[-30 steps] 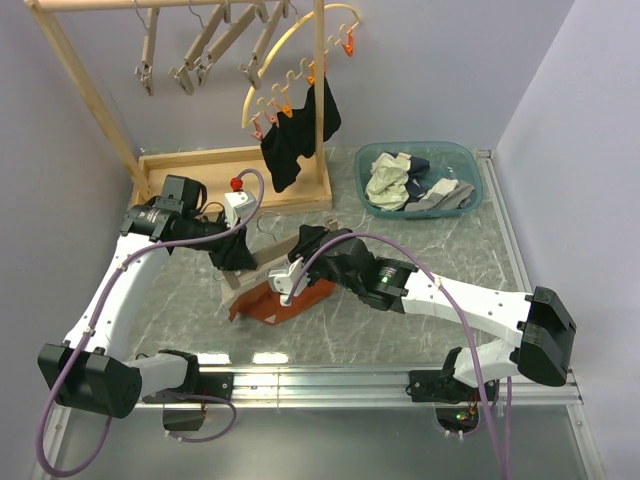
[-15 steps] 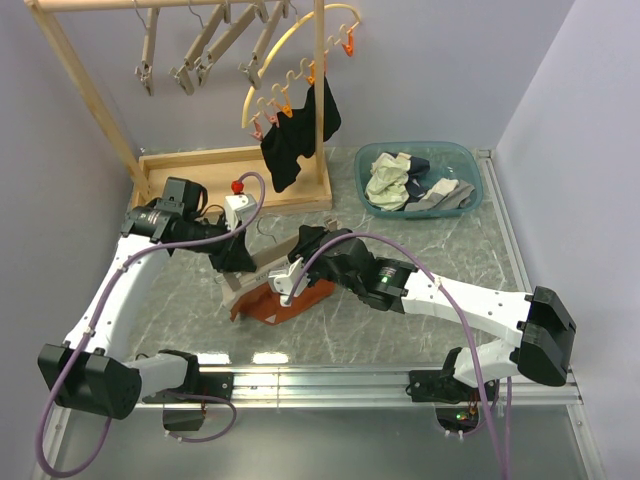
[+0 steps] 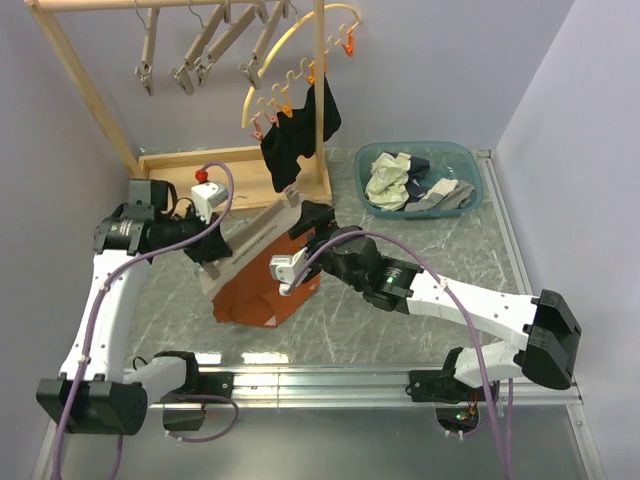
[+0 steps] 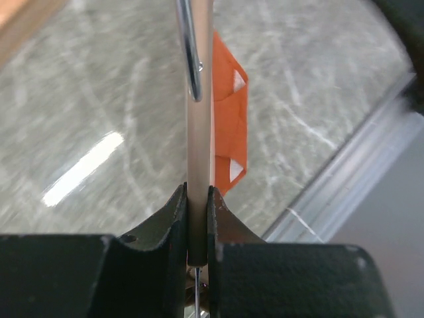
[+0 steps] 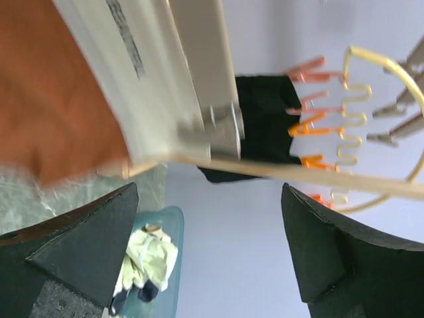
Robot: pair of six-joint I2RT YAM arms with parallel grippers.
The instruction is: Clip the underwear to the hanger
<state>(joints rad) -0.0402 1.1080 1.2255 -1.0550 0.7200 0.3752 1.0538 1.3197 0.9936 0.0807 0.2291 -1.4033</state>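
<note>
Left hand (image 4: 197, 197) is clamped tight on the hanger (image 4: 199, 119), which is held clear of the worktop (image 4: 99, 86). The bar's long axis slants up towards the right hand (image 5: 209, 192). That hand is spread wide and empty, just short of the hanger's far clip (image 5: 222, 129). The underwear (image 5: 59, 86) hangs beneath the hanger, waistband along the bar.

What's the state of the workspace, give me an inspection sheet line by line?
Surface: marbled grey table.
Job's things: underwear hangs from the hanger, waistband at an end clip.
Clutter: basin of clothes; black garment on yellow hoop.
Grippers: left gripper shut on hanger; right gripper open, holding nothing.
Cables: purple cables loop along both arms.
Surroundings: wooden rack with spare hangers; lilac walls.
</note>
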